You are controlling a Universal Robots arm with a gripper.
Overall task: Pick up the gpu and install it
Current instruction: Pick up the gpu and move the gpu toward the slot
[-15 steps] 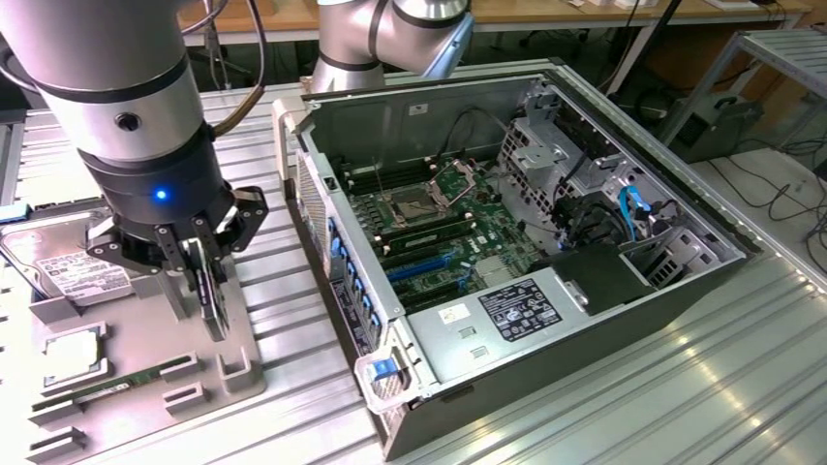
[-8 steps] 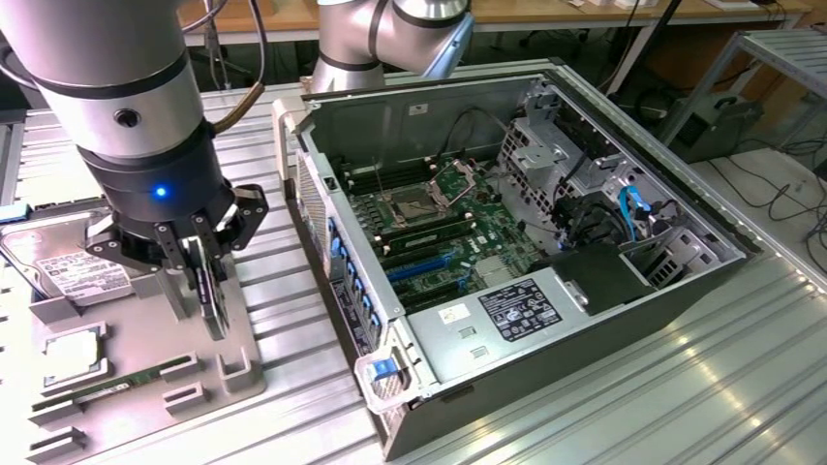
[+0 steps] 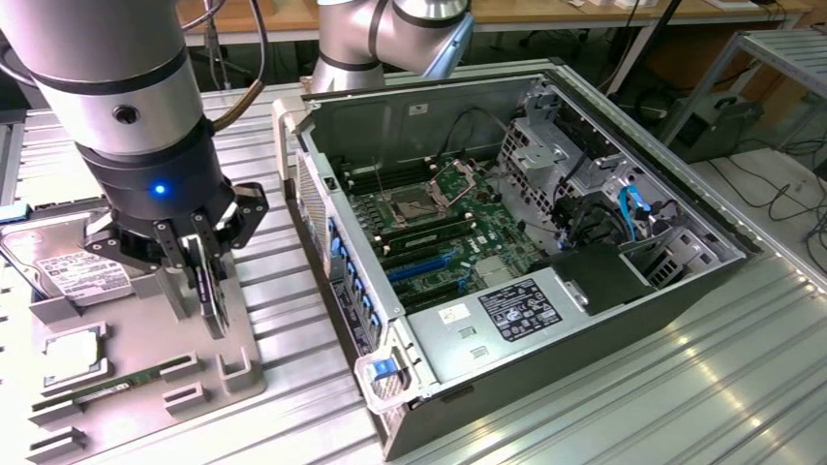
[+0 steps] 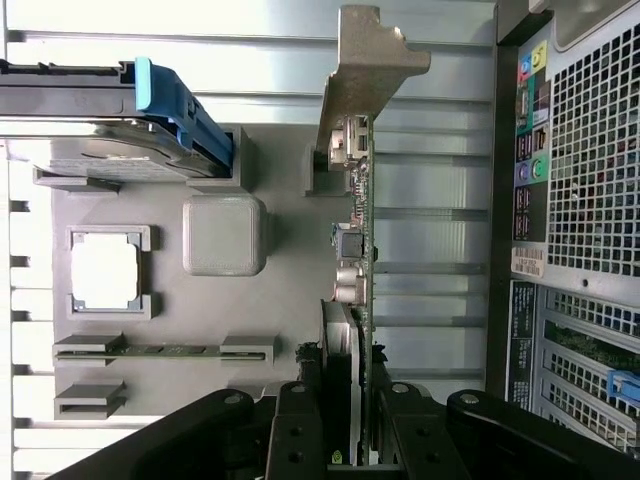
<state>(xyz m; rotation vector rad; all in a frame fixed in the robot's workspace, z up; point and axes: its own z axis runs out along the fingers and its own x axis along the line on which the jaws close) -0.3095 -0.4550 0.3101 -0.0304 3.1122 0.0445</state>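
The gpu (image 4: 358,250) is a thin green card seen edge-on, with a silver bracket (image 4: 368,70) at its far end. It is held upright above the grey holder tray (image 4: 280,300). My gripper (image 4: 350,440) is shut on it, one black finger (image 4: 297,430) on each side of the card near its fan. In the exterior view the gripper (image 3: 204,276) hangs straight down over the tray (image 3: 239,373), and the gpu (image 3: 215,295) sits between the fingers with its lower edge above the tray. The card has left its slot.
An open computer case (image 3: 723,228) lies at the exterior view's right, its motherboard (image 3: 440,228) and blue slots (image 3: 416,266) exposed. The tray also holds a hard drive (image 3: 72,266) with a blue caddy (image 4: 180,105), a CPU (image 4: 105,272) and a RAM stick (image 4: 165,350).
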